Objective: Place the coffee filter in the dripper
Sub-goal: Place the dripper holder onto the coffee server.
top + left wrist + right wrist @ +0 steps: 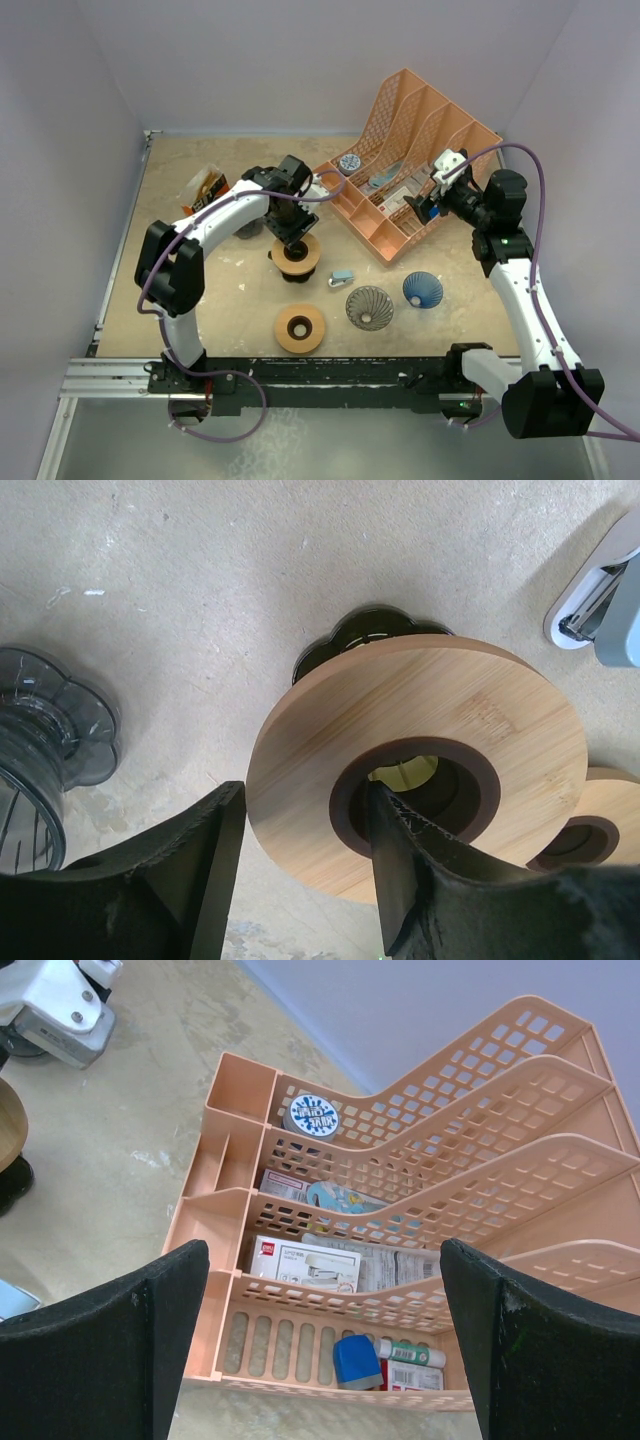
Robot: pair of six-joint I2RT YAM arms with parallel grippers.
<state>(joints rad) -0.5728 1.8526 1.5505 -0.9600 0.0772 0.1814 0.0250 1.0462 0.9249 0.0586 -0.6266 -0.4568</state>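
Observation:
A dripper with a round wooden collar (pixel 440 710) and a dark body (pixel 365 630) sits mid-table, under my left gripper (pixel 293 238). In the left wrist view my left gripper (pixel 305 790) straddles the collar's near rim. One finger (pixel 400 860) is inside the centre hole, the other (pixel 205 870) is against the outer edge. My right gripper (pixel 427 205) is open and empty above the orange organiser (pixel 240 1090). I see no loose coffee filter. A brown packet (pixel 207 185) lies at the back left.
A second wooden ring (pixel 299 328) lies near the front. A grey ribbed dripper (pixel 370 307) and a blue dripper (pixel 422 290) stand right of it. A small stapler (pixel 342 277) lies behind and to the left of the grey ribbed dripper. Another grey dripper (pixel 40 750) stands left of the held one.

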